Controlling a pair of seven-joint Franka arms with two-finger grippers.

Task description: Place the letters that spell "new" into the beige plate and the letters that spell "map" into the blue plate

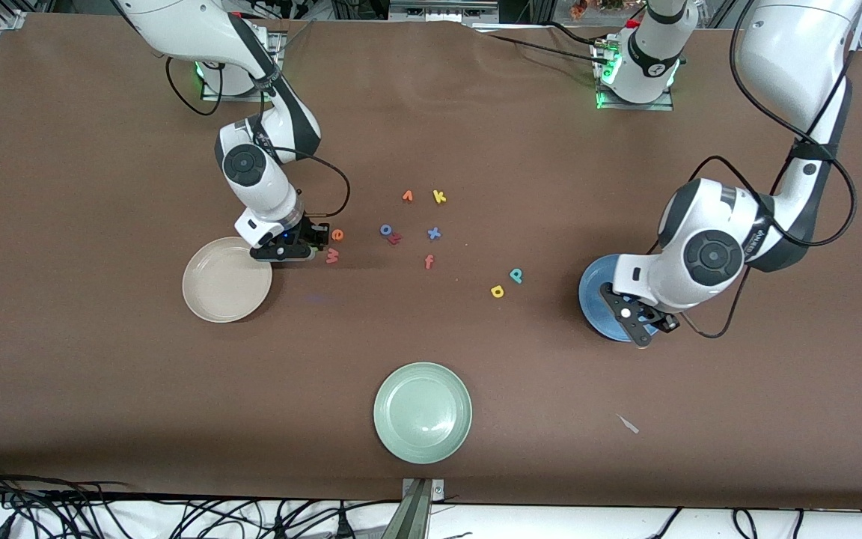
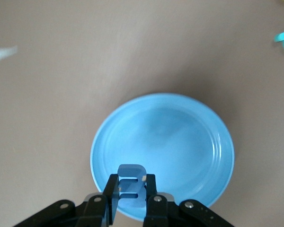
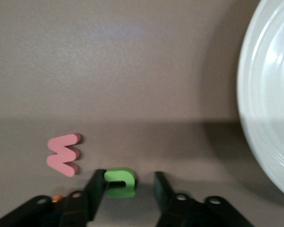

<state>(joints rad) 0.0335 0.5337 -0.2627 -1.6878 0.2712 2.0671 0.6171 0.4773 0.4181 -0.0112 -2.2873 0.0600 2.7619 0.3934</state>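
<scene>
While the blue plate [image 1: 594,288] (half hidden) sits under the left pincer [image 1: 634,323].

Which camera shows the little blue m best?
The left wrist view: the blue m sits big and clear, pinched in the left tool over the blue plate. In the front view the arm hides it. The right wrist view misses it.

You've got a brown table cover [image 1: 476,112] wrinkled along the base edge, black cables [image 1: 64,513] bunched on the white floor.
</scene>
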